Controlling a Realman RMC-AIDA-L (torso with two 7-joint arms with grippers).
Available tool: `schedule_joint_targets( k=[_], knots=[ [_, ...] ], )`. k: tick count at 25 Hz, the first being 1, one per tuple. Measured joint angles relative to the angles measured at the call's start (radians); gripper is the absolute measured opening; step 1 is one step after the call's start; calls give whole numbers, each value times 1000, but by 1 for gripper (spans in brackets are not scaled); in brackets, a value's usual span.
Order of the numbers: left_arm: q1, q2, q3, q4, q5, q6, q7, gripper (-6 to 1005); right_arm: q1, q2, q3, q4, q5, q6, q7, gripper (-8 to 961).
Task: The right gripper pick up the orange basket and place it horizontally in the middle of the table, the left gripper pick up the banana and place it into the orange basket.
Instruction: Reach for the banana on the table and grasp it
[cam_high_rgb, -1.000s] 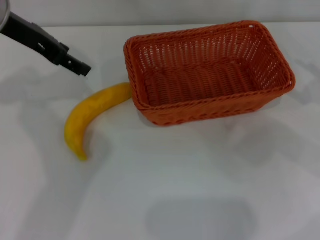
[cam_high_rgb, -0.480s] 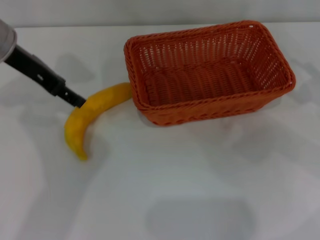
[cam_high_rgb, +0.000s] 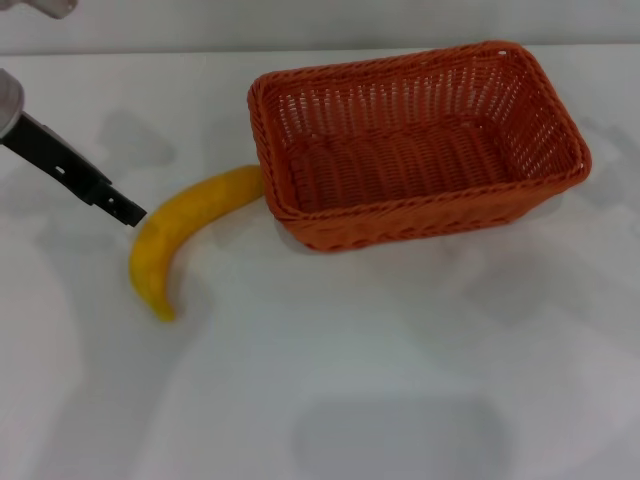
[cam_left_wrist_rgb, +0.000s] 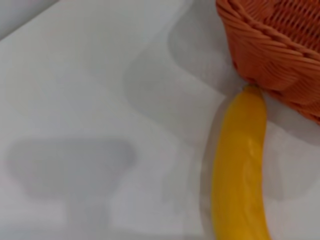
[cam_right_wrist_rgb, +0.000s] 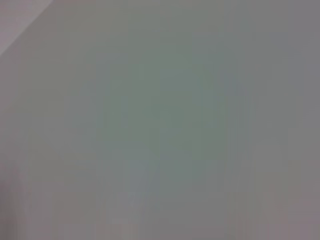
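The orange basket stands upright on the white table, its long side running left to right, and it is empty. The yellow banana lies on the table to the basket's left, one end touching the basket wall. In the left wrist view the banana lies in the lower right of the picture, its end meeting the basket. My left gripper reaches in from the left, its black tip right beside the banana's outer curve. The right gripper is out of view.
The right wrist view shows only a blank pale surface. Bare tabletop stretches in front of the basket and banana, and the table's back edge runs just behind the basket.
My left gripper came down from behind the banana to its side, then drew slightly left. Banana and basket have not moved.
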Motion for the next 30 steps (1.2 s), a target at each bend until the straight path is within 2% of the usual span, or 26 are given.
schedule_joint_targets(
  k=[9, 30],
  knots=[
    [9, 1, 0, 126, -12, -96, -16, 862, 0, 0, -11, 0, 1, -2, 1, 843],
    [35, -1, -2, 265, -12, -238, -43, 861, 1, 0, -26, 10, 0, -8, 5, 843]
  ],
)
